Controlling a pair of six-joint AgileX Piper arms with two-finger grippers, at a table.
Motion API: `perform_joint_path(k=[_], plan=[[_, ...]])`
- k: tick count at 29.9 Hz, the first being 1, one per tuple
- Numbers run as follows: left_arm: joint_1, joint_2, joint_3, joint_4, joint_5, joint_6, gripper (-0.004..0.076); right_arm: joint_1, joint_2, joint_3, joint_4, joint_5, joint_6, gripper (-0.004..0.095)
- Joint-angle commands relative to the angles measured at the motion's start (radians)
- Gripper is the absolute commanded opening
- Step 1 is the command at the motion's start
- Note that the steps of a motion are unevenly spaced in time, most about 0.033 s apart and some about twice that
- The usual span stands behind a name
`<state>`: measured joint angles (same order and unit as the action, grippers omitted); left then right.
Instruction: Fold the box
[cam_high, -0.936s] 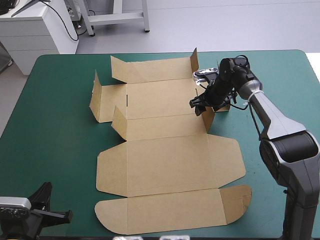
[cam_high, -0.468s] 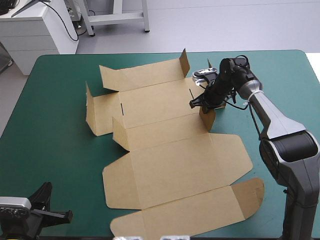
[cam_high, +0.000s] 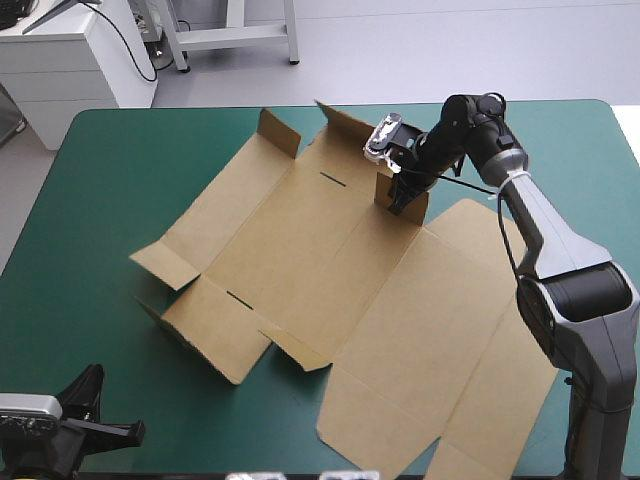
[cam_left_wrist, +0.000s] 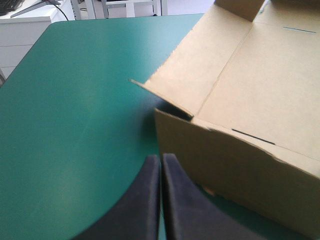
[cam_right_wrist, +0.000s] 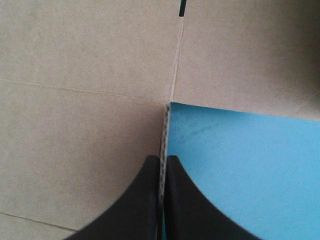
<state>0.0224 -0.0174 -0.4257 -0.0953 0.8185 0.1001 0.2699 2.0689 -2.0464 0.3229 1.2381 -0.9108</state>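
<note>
The box (cam_high: 330, 250) is lying as a cut sheet of brown board, mostly flat, across the middle and right of the teal-green cover (cam_high: 120, 160). Its long axis is running on a diagonal, one end pointing toward the table's left edge and the broad lid panels reaching toward the near right corner. At the left end the walls are rising partly off the cover, small corner flaps are sticking up, and two thin dark slots are showing in the panels. A short side flap (cam_high: 403, 200) is standing upright near the far right part of the sheet. The right gripper (cam_high: 400, 188) is pinching this flap from above, its black fingers all but closed with the board's edge between them. The left gripper (cam_left_wrist: 161, 158) is hanging low near the table's near left corner, its fingers pressed together on nothing, with a raised wall (cam_left_wrist: 235, 175) of the box just ahead and to one side.
</note>
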Motion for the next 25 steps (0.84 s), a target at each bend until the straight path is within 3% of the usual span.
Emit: perform_joint_path(k=[1, 10, 22, 25], plan=[[0.0, -0.007, -0.021, -0.01, -0.077, -0.007, -0.0008, 0.024, -0.05, -0.066, 0.037, 0.005, -0.188, -0.0021], [0.0, -0.007, -0.021, -0.01, -0.08, -0.003, -0.0008, 0.123, 0.016, -0.085, -0.004, -0.026, -0.334, -0.0021], [0.0, -0.007, -0.021, -0.01, -0.08, -0.003, -0.0008, 0.166, 0.036, -0.085, 0.03, -0.1, -0.337, -0.0008], [0.0, -0.007, -0.021, -0.01, -0.08, -0.003, -0.0008, 0.166, 0.036, -0.085, 0.045, -0.124, -0.337, 0.0057]])
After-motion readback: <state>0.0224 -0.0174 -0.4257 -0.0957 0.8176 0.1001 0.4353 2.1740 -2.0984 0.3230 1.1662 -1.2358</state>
